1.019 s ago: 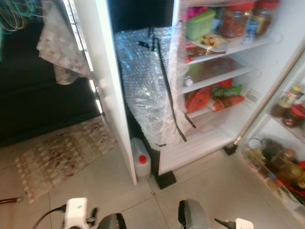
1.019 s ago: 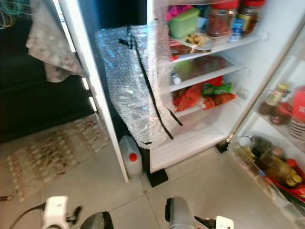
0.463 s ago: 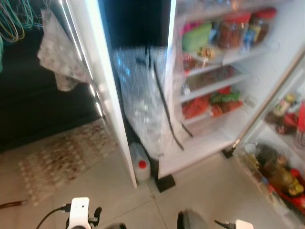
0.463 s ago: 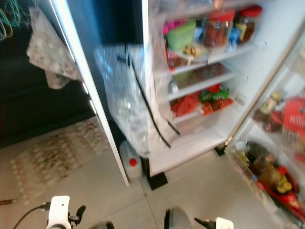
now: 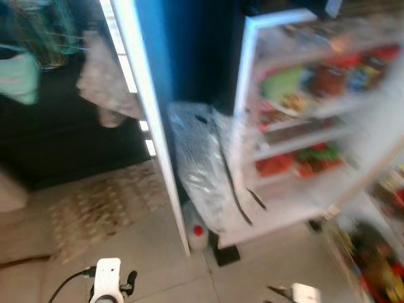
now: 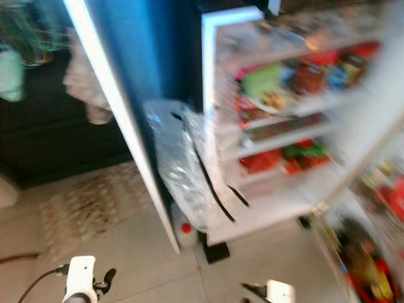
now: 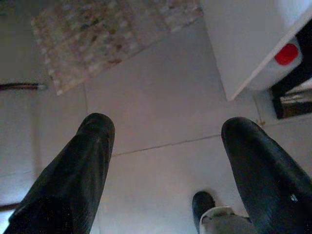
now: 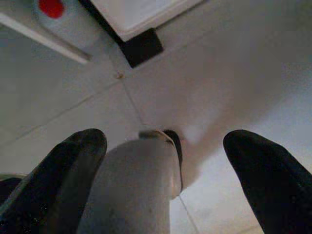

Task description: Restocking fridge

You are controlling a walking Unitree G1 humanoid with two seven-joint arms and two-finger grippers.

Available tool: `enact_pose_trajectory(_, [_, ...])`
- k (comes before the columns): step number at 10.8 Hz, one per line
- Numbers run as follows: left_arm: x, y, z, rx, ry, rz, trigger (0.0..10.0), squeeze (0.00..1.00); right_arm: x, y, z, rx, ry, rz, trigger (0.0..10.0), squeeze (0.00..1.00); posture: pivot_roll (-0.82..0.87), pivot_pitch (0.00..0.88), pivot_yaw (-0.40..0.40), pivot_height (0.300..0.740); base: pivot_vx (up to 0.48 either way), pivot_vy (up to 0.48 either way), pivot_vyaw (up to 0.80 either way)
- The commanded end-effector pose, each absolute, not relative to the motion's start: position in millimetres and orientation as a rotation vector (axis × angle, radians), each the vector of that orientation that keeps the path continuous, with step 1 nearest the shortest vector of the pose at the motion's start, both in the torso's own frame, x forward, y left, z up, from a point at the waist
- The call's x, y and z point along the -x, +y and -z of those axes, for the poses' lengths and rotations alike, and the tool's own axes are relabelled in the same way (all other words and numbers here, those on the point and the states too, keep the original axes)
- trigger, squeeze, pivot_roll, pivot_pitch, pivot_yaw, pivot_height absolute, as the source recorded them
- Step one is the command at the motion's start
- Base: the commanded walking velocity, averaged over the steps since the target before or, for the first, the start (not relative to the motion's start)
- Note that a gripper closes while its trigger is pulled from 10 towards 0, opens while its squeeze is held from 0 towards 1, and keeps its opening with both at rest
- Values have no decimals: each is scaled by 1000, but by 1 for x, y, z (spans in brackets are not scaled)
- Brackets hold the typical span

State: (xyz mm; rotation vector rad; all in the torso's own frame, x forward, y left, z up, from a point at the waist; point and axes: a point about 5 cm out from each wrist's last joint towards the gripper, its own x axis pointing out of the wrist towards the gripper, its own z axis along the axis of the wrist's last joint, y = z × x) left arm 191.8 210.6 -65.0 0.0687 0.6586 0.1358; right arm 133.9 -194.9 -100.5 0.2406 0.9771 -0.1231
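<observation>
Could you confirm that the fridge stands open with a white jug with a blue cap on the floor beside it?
Not quite: the jug has a red cap, as the left wrist view shows. The fridge does stand open, and the jug is on the floor beside it.

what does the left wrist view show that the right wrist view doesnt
The left wrist view alone takes in the patterned rug and a thin dark cord lying on the tiles beside it, seen outside the open left gripper fingers. The right wrist view, like the left, takes in the black foot under the fridge's white base, seen past the open right gripper, with a person's grey trouser leg and dark shoe between the fingers. Both take in the pale tiled floor and the white jug with a red cap, and both grippers hold nothing.
</observation>
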Motion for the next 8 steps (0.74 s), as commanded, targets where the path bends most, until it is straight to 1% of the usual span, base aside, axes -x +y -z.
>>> enact_pose_trajectory(1, [-183,213,69,-65,689,-143,10000,0,-124,-198,103,-232,1009,133,10000,0,-41,29,42,740,0,0,0])
enact_pose_trajectory(4, [-184,209,70,-47,689,-145,10000,0,-125,-198,103,-266,989,148,10000,0,-41,25,38,740,0,0,0])
enact_pose_trajectory(8, [-185,210,69,-43,685,-146,10000,0,-125,-199,102,-257,983,151,10000,0,-41,30,34,740,0,378,0])
